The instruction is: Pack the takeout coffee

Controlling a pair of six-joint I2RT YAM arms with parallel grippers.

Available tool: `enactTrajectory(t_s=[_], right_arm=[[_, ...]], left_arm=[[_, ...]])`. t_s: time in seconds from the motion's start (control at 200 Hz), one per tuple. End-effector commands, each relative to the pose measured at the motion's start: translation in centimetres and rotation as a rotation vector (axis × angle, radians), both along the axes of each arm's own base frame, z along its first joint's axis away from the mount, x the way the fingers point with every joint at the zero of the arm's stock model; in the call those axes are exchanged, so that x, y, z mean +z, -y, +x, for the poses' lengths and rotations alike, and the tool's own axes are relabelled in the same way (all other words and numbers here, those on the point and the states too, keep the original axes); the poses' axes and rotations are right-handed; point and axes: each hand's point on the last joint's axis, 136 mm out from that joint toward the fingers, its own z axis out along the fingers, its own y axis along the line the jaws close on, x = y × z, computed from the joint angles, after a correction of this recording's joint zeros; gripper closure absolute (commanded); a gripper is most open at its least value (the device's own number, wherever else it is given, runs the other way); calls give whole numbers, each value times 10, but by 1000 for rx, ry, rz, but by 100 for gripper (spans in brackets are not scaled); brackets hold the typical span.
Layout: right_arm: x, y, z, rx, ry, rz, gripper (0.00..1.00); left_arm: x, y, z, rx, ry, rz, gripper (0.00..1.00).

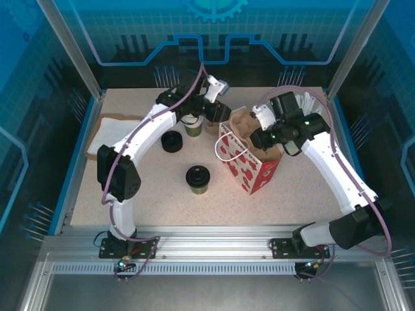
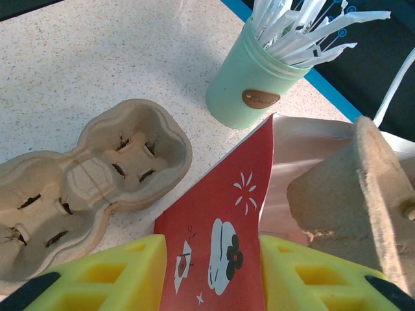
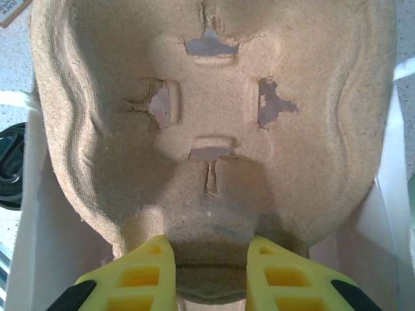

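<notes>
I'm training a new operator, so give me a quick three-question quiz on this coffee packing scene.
1. True or false: the lidded cup is already inside the red bag.
2. What does the right gripper hold? A a spoon, B a pulp carrier, C a napkin.
3. How many pulp carriers are in the scene?
Key: 1 false, it stands on the table left of the bag. 2 B. 3 two: one held in the bag, a second carrier lying near the mint jar.
</notes>
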Motion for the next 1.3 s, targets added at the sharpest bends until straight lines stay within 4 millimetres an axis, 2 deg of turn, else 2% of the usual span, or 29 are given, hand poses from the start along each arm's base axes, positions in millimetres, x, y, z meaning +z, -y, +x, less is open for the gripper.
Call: enactTrajectory(t_s=[0.0, 0.465, 0.69, 0.855, 1.026, 1.296], right_arm=[[1, 3, -6, 8, -17, -37, 78], [-13, 1, -7, 23, -61, -117, 78], [-16, 0, -5, 25, -79, -155, 78], [-26, -2, -4, 31, -108, -191, 77], [-34, -2, -2, 35, -128, -230, 76], [-51, -9, 4, 45, -165, -263, 74]], left_arm=[[28, -6, -5, -4, 46, -50, 57], [38, -6, -3, 1, 70, -66, 51], [58, -10, -8, 17, 112, -89, 46], [75, -20, -12, 63, 157, -95, 42], [91, -33, -23, 110, 196, -112, 39], [102, -56, -50, 190, 228, -160, 36]])
